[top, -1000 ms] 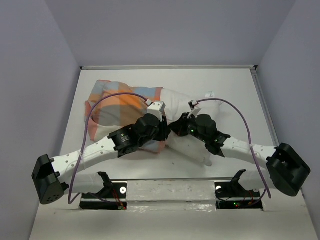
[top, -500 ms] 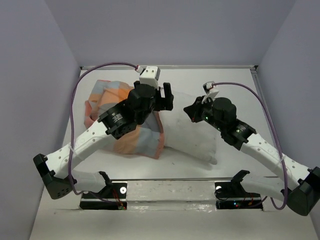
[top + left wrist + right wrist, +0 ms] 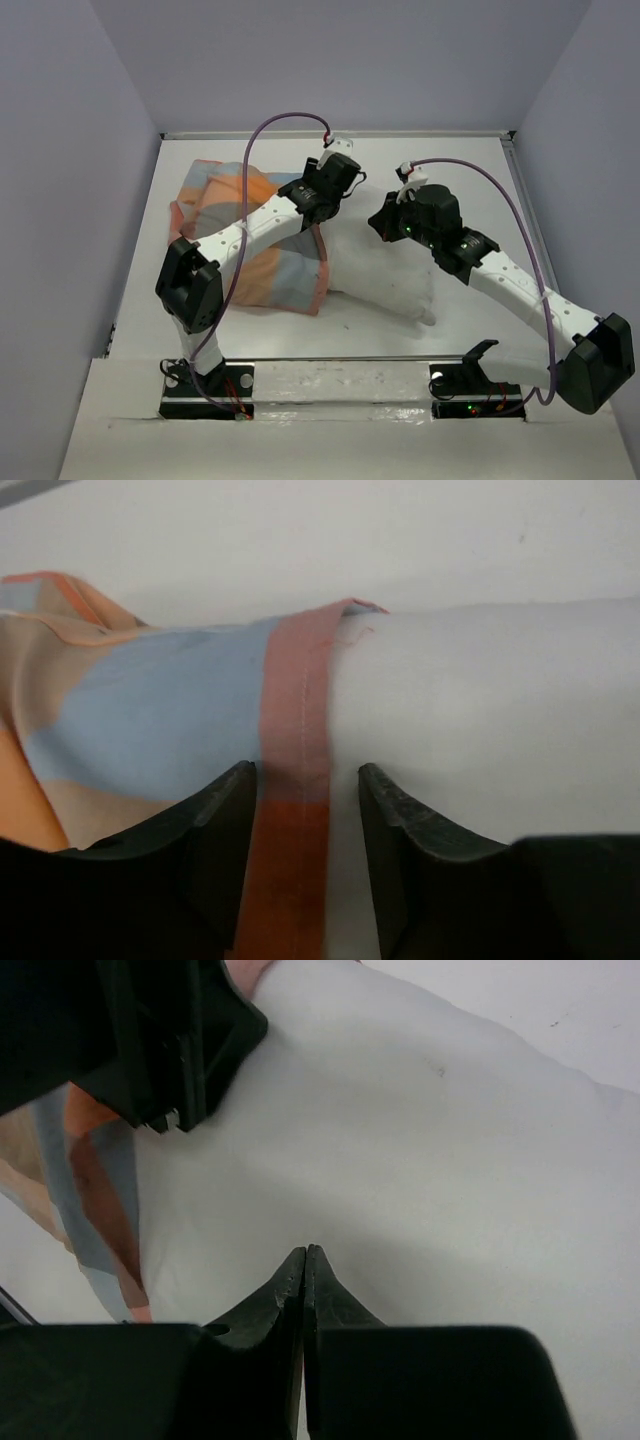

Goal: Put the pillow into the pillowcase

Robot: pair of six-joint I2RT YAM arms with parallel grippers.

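Note:
The checked pillowcase [image 3: 275, 275] lies on the left of the table, and the white pillow [image 3: 385, 275] sticks out of its mouth to the right. My left gripper [image 3: 338, 200] hangs over the far end of that mouth. In the left wrist view its fingers [image 3: 238, 785] stand apart on either side of the orange hem [image 3: 300, 730], with checks [image 3: 150, 710] on the left and pillow [image 3: 480, 710] on the right. My right gripper [image 3: 378, 222] is shut and empty, its tips [image 3: 305, 1252] just above the bare pillow [image 3: 430, 1160].
The left gripper's black body [image 3: 170, 1040] sits close at the top left of the right wrist view. Grey walls ring the white table [image 3: 470, 170]. A metal mounting plate [image 3: 340, 385] and both arm bases line the near edge.
The right arm rose, and both arms moved toward the back. The left arm then reached further back along the hem, and its jaws went wide and narrowed again.

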